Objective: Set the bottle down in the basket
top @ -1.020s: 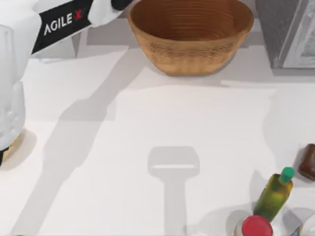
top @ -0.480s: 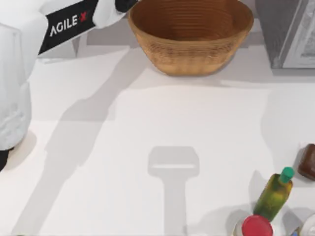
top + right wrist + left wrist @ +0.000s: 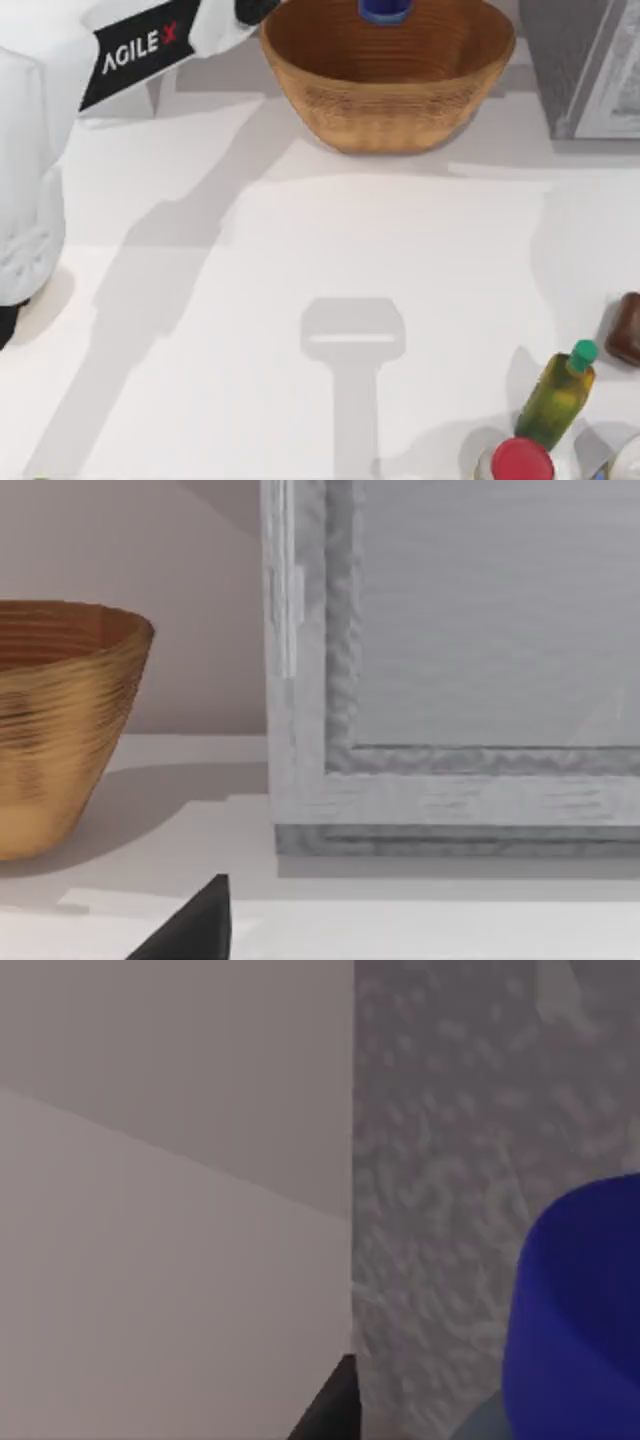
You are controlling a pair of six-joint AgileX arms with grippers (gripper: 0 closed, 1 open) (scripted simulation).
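The tan woven basket (image 3: 385, 100) stands at the back middle of the table and also appears in the right wrist view (image 3: 60, 730). A blue part of the bottle (image 3: 383, 8) shows at the top edge of the top view, over the basket's inside. My left arm (image 3: 140, 50) reaches from the left toward the basket's rim. In the left wrist view the bottle's blue cap (image 3: 580, 1310) is close by, beside a dark tip of my left gripper (image 3: 335, 1415). A dark tip of my right gripper (image 3: 200, 920) points at the basket and cabinet.
A grey cabinet (image 3: 590, 60) stands right of the basket, close to it (image 3: 450, 680). At the front right are a yellow-green bottle with a green cap (image 3: 557, 395), a red-lidded jar (image 3: 521, 460) and a brown item (image 3: 627, 328).
The bottle's blue part has come into the top view over the basket. My left arm has shifted a little to the right.
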